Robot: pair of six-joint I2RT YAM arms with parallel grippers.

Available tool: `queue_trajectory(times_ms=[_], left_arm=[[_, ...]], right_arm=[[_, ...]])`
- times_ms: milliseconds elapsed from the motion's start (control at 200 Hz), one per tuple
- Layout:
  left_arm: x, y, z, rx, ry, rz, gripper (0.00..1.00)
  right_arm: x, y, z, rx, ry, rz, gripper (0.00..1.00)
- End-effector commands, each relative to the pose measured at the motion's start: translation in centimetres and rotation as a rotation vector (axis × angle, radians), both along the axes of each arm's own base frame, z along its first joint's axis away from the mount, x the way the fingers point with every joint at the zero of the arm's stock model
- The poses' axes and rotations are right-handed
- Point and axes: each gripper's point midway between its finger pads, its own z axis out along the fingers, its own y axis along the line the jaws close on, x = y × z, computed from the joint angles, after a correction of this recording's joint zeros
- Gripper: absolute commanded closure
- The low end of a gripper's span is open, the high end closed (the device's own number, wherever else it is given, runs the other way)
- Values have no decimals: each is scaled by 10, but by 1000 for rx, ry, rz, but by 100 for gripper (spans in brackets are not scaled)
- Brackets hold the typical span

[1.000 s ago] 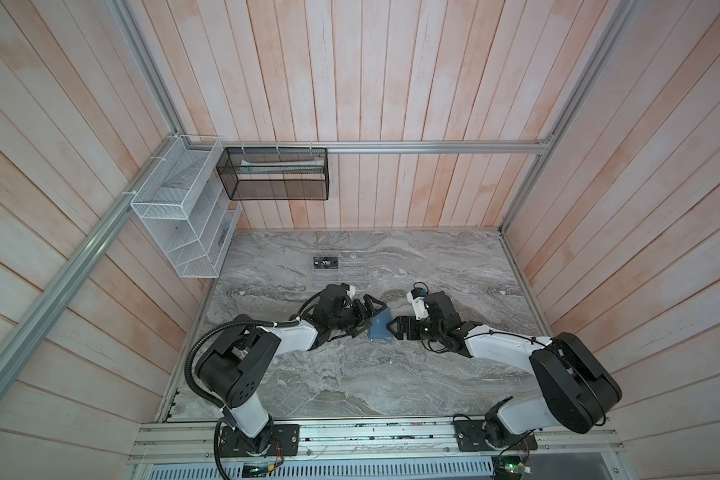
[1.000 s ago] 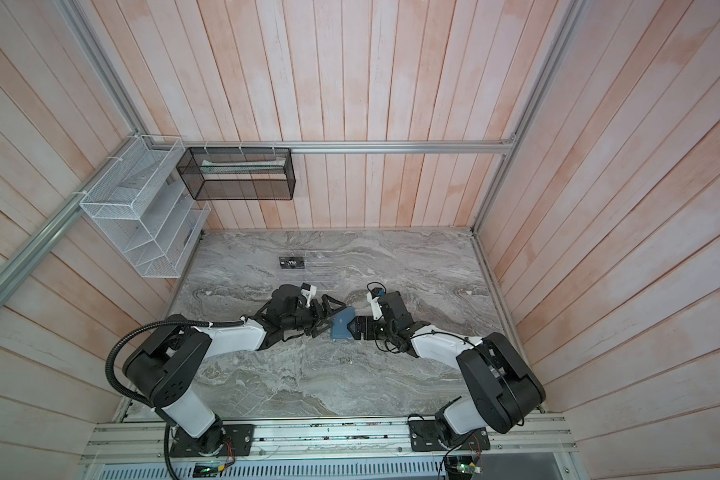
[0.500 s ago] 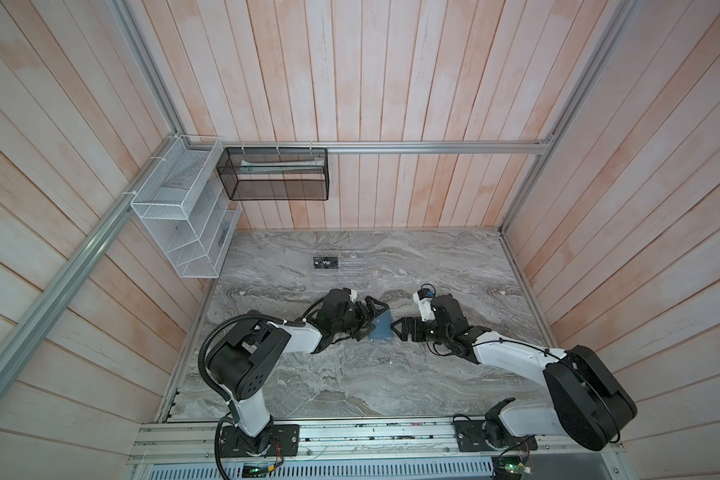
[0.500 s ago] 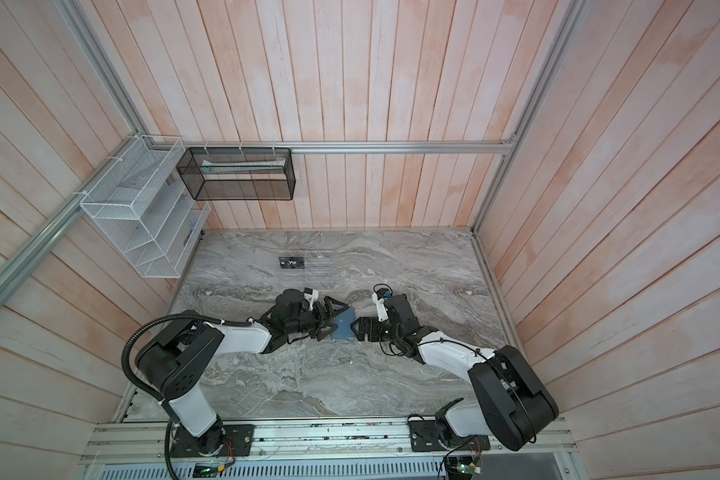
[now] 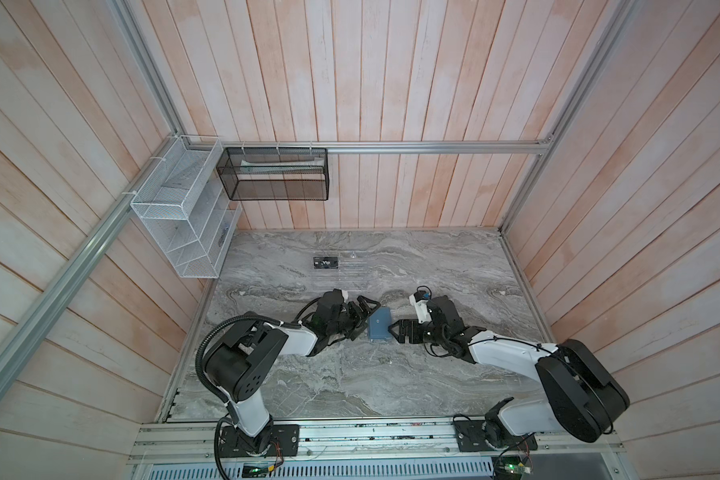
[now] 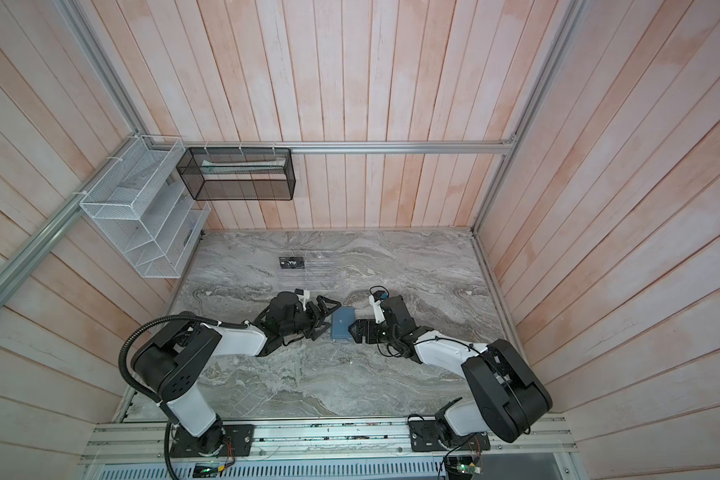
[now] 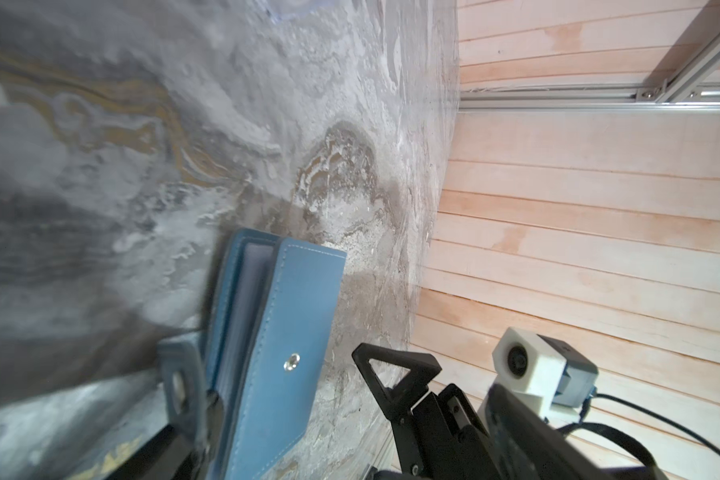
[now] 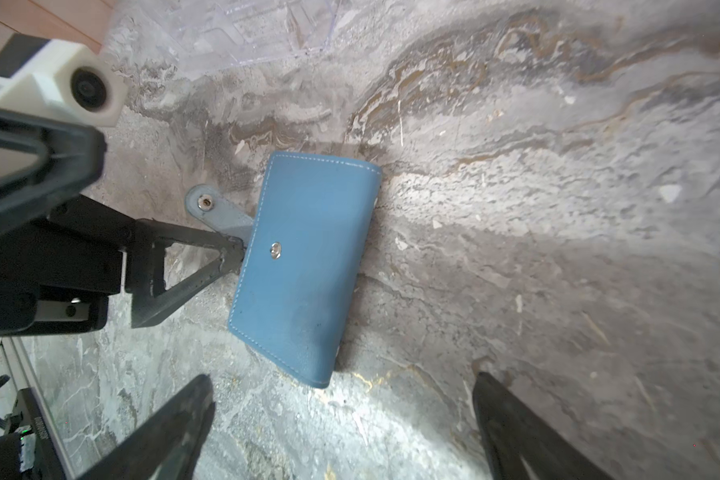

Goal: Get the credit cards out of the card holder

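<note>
The card holder lies on the marble tabletop directly between the two arms in both top views, its cover folded over but its snap tab undone. Its long axis runs from the near edge of the table toward the back wall, slightly tilted. The stitched open edge and the loose tab face the left gripper, and the rounded spine faces the right gripper.

The left gripper's jaws stand wide and hold nothing, yet it is the nearer one: in the right wrist view one of its fingertips touches the open edge just beside the root of the tab. The right gripper is also spread wide and empty. Its fingers flank one short end of the holder with bare marble between (the top views make it look closer than that).

No credit card shows; the left wrist view catches only pale sleeves inside the slightly gaping cover. Because the cover hinges on the spine, it probably has to swing away from the left gripper and toward the right. The prying would then fall to the left arm, with the right placed to pin the holder down.
</note>
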Motion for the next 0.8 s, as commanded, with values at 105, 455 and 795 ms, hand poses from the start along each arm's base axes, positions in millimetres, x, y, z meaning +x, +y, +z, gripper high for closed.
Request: queue_trajectory(times_ms=[105,455,795], left_arm=[[8,13,5,12,-27,61,0],[17,21,1,-4,-12,113,0],[23,22,-9,-41,28,143,0]], right_arm=[[6,14,4,-30,-22,12,2],[18,31,1,-157,-81,-51,2],[32,37,3,-194,-122,-232,2]])
